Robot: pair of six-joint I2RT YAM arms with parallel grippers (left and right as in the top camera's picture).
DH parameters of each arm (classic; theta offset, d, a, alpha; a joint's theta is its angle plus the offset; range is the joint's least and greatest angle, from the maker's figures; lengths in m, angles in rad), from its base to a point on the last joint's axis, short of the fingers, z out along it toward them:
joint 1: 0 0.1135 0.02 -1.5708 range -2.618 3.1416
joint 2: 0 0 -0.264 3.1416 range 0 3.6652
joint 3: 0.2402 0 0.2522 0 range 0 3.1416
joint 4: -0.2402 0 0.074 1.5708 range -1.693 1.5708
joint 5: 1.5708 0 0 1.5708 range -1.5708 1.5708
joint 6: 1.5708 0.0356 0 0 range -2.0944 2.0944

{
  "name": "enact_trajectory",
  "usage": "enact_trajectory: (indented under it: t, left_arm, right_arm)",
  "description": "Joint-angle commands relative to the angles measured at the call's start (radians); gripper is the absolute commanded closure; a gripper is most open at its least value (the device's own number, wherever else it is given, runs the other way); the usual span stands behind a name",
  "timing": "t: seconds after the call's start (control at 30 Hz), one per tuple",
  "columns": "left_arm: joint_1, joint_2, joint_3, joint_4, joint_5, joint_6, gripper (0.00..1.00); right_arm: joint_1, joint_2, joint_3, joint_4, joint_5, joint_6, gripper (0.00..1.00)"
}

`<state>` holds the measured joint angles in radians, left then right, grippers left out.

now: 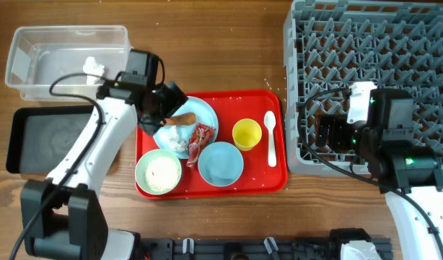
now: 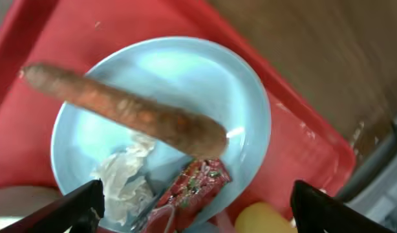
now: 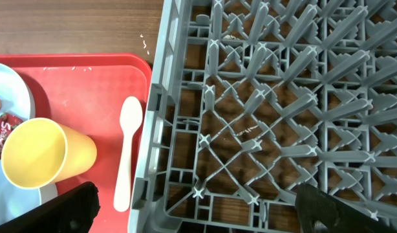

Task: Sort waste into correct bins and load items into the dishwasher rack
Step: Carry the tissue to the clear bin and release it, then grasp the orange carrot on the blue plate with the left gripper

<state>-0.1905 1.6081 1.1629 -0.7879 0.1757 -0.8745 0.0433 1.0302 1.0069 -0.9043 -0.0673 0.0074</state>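
Observation:
A pale-blue plate [image 1: 205,114] on the red tray holds an orange carrot piece [image 1: 182,119], a crumpled white tissue [image 1: 178,143] and a red wrapper [image 1: 200,136]. My left gripper [image 1: 166,107] hovers open over the plate; in the left wrist view its fingers [image 2: 195,213] straddle the tissue [image 2: 124,178] and wrapper [image 2: 197,188], with the carrot [image 2: 127,110] beyond them. A pale-green bowl [image 1: 158,173] holds rice. A pale-blue bowl [image 1: 221,163], yellow cup [image 1: 247,133] and white spoon [image 1: 270,137] stand on the tray. My right gripper [image 1: 328,134] is open and empty over the grey rack's [image 1: 373,58] front left corner.
The clear tub [image 1: 34,61] at the back left holds a white tissue [image 1: 94,66]. The black tray [image 1: 34,137] lies in front of it. The red tray [image 1: 268,180] sits against the rack's left side. Loose rice grains dot the tray and the wood nearby.

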Motion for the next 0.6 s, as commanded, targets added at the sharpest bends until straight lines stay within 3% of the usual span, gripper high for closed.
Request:
enact_trajectory:
  t: [0.0, 0.13, 0.33, 0.57]
  left_arm:
    - [-0.002, -0.002, -0.076, 0.082, -0.039, -0.192, 0.14]
    - [-0.002, 0.002, -0.121, 0.098, -0.085, -0.257, 0.18]
    - [-0.002, 0.106, -0.132, 0.156, -0.100, -0.260, 0.19]
    - [-0.002, 0.154, -0.133, 0.214, -0.145, -0.260, 0.34]
  right_arm:
    - [0.005, -0.002, 0.021, 0.002, -0.011, 0.022, 0.00]
    - [0.005, -0.002, 0.021, 0.003, -0.012, 0.022, 0.00]
    - [0.005, -0.002, 0.021, 0.002, -0.011, 0.021, 0.00]
    - [0.005, -0.002, 0.021, 0.002, -0.011, 0.021, 0.00]
